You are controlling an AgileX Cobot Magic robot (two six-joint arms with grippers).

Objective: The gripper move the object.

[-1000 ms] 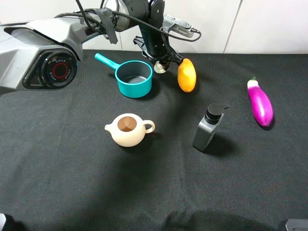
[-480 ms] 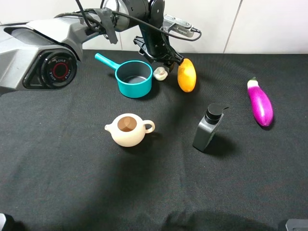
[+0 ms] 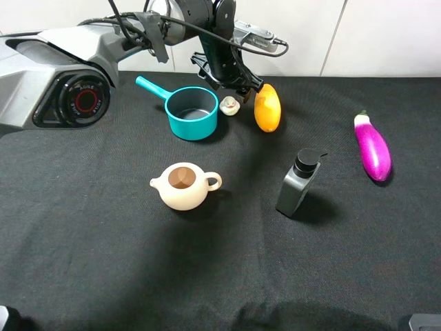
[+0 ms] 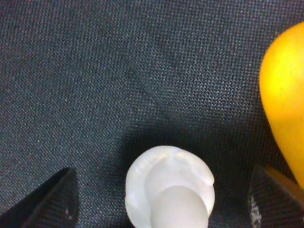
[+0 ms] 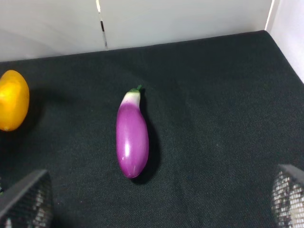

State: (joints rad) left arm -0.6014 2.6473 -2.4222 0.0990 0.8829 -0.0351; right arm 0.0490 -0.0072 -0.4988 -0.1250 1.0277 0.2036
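The object, a small cream-white garlic-like lump [image 3: 229, 105], lies on the black cloth between the teal saucepan [image 3: 191, 112] and the yellow oval fruit [image 3: 267, 107]. My left gripper [image 3: 233, 89] hangs just above it, open. In the left wrist view the lump [image 4: 168, 183] sits between the two spread dark fingertips [image 4: 50, 202], touching neither, and the gripper [image 4: 161, 204] holds nothing. My right gripper [image 5: 156, 199] is open and empty, and only its fingertips [image 5: 26, 199] show at that view's corners.
A beige teapot [image 3: 182, 186] stands at centre left. A dark soap dispenser [image 3: 298, 184] stands at centre right. A purple eggplant [image 3: 373, 148] lies at the right and also shows in the right wrist view [image 5: 131, 135]. A white wall runs behind the table.
The left gripper held the lump just above the cloth, then opened and let it go. It now sits at the same height, and the lump rests on the cloth.
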